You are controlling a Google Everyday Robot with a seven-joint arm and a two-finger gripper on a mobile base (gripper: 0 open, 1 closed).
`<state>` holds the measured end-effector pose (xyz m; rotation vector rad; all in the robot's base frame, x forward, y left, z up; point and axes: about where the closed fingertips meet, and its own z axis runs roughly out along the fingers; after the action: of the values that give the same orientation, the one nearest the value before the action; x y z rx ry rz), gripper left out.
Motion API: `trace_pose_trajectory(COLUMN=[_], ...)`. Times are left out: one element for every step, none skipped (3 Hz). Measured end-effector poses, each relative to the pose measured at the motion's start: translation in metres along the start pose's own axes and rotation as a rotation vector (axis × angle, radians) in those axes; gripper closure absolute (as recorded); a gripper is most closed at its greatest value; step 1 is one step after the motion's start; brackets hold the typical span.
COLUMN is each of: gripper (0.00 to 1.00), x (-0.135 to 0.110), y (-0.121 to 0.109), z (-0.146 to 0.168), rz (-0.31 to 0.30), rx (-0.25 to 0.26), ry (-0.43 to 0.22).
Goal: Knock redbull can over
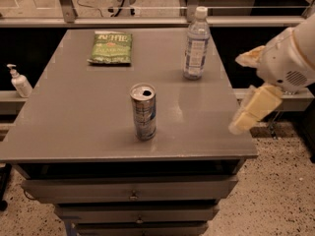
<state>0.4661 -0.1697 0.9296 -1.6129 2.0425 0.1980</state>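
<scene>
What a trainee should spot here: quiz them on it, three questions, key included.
1. True or false: the redbull can lies on its side.
2. Where is the tool? A) above the chip bag B) beside the table's right edge C) touching the can
3. Fill in: behind and right of the can stands a clear water ____.

Key: 1 false, it stands upright; 2 B; 3 bottle.
</scene>
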Motion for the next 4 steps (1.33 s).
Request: trace_pose_trajectory(gripper=[0.00,0.00,0.00,0.00], x=[-0.022,-0.054,-0.079,-0.106], y=[0.001,0.013,0.026,0.041], z=[0.046,0.085,0.106,0.121], rz=[0.010,0.006,-0.003,-0.018], rx=[-0.058,-0.135,-0.189,-0.243], ry=[-0.199,-0.390,-0.531,-0.643])
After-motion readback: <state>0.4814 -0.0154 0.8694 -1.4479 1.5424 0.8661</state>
